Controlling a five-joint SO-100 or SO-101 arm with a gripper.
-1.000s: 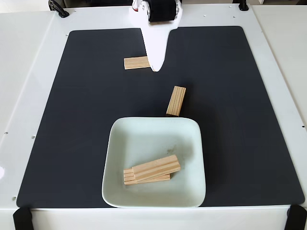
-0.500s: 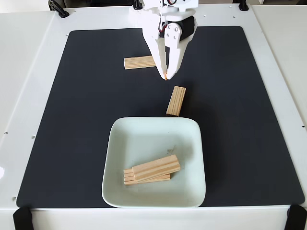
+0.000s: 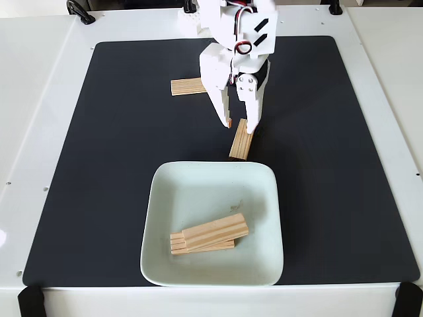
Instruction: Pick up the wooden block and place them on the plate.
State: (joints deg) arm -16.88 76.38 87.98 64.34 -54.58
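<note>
showing lengthwise grain, pale wooden block

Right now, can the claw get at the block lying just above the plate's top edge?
Probably yes. The claw is open over that block's far end, with nothing on it. The plate rim sits close to the block's near end, so closing there could be tight.

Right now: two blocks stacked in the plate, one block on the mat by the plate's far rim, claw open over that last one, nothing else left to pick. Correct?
Not quite: another wooden block lies on the black mat behind the arm, as the fixed view shows. The rest holds: two stacked blocks in the plate, one block by the rim, the claw open over it.
</note>
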